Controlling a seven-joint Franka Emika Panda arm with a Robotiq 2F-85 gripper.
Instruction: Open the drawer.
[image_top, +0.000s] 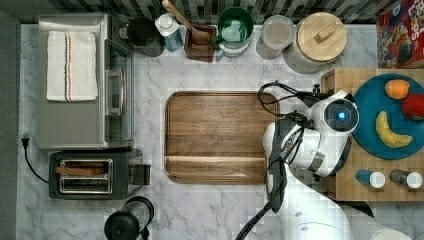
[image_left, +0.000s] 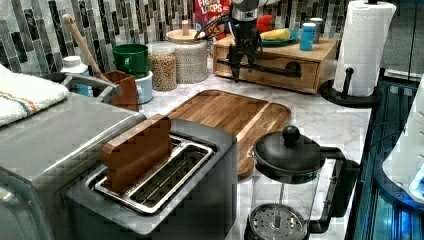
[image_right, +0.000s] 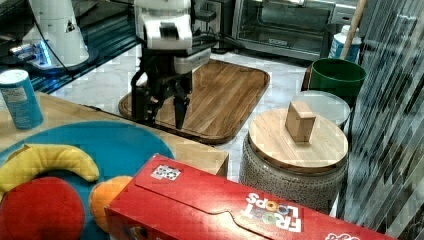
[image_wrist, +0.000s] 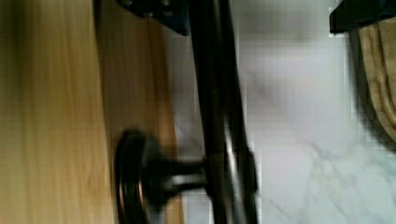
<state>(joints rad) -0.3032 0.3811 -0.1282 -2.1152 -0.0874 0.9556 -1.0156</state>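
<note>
- Marble counter (image_top: 225, 210) with a tiled wall behind it, pretty crowded: toaster oven, toaster, a coffee press, jars, and a walnut tray (image_top: 216, 136) in the middle.
- The drawer (image_left: 272, 62) sits in a light wooden box at the top view's right edge, carrying a blue plate (image_top: 372, 132) of fruit.
- Its black bar handle (image_left: 270, 68) runs along the front that faces the tray, long axis level with the counter.
- The pincer (image_right: 161, 112) hangs straight down right at that front. In the left view its fingers (image_left: 236, 67) cross the bar near one end.
- Pincer state: spread, one finger each side of the bar (image_wrist: 219, 112), not clamped from what I can see.
- My guess: the pull has to go straight out toward the tray, square to the bar.
</note>
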